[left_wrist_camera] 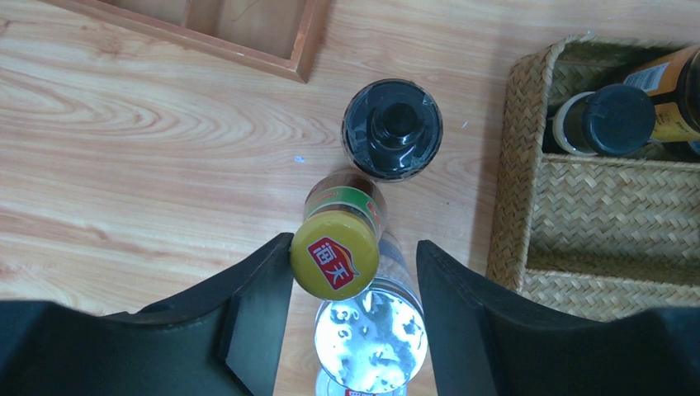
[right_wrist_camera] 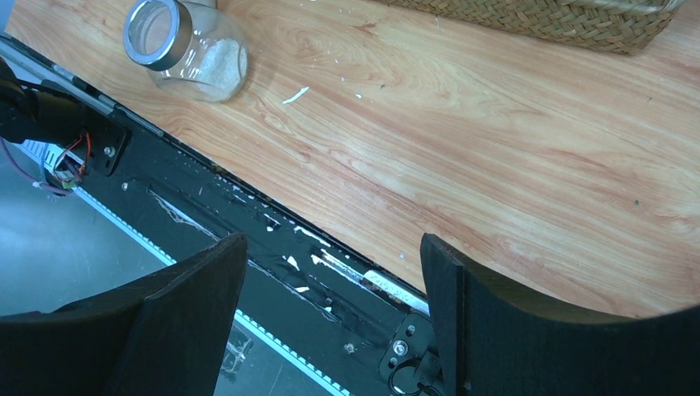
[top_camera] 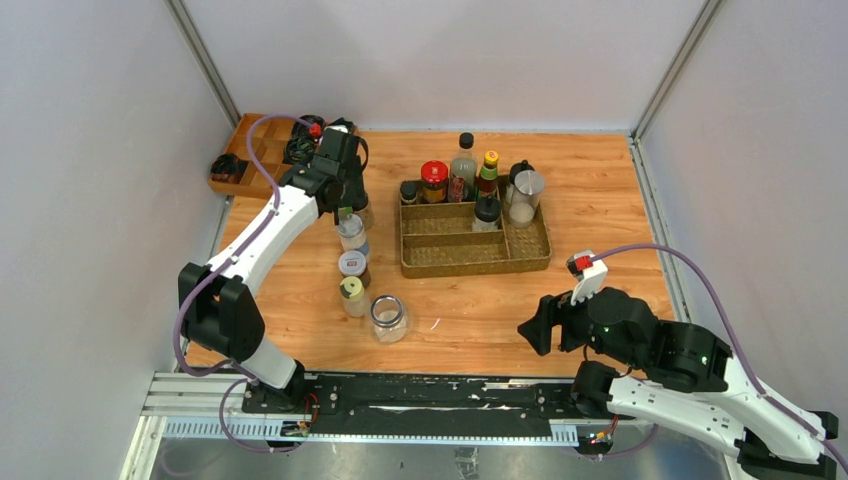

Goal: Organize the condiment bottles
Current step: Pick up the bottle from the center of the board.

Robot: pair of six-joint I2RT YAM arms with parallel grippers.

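- The wooden bench [top_camera: 600, 200] carries everything. The condiment bottles stand in two groups on it: one in the tray at mid-bench, the other in a loose line on the bare wood to the tray's left.
- The left arm [top_camera: 280, 225] stretches from its base toward the far-left part of the bench, with its wrist pointing down over the far end of that line.
- The right arm [top_camera: 690, 360] is folded low by the near edge, reaching left along it.
- The woven tray [top_camera: 475, 268] holds bottles mostly along its far row. These include a tall clear bottle [top_camera: 463, 168] with a black cap, a red-capped jar [top_camera: 434, 180] and a glass shaker [top_camera: 524, 198].
- The wooden box [left_wrist_camera: 248, 25] sits at the far-left corner.
- The left pincer [left_wrist_camera: 355, 242] is spread wide and straddles a tilted yellow-capped bottle [left_wrist_camera: 334, 266]. The cap has a red label and lies against or just beside the left finger; the pincer is not clamped on it.
- The right pincer [right_wrist_camera: 332, 239] gapes wide and empty over the bench's near edge.
- A clear jar [top_camera: 388, 318] with a silver rim ends the line nearest the arms.
- A silver-lidded bottle [left_wrist_camera: 371, 334] stands just below the yellow cap.
- A black-topped bottle [left_wrist_camera: 392, 129] stands just beyond it.
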